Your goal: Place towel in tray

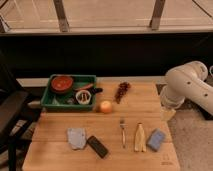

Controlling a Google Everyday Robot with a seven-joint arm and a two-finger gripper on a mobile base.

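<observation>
Warm light is falling evenly over the pale wooden slatted counter (145, 102); the gripper (168, 114) is hanging dimmer beside its right edge.

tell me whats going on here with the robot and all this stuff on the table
Nothing is being handled right now. The robot arm is folded up off the right edge of the wooden table, and its gripper is hanging partly open. The towel lies flat near the front left, beside a black bar. The green tray, with a red bowl in it, sits at the back left. The towel is not yet in it.
</observation>
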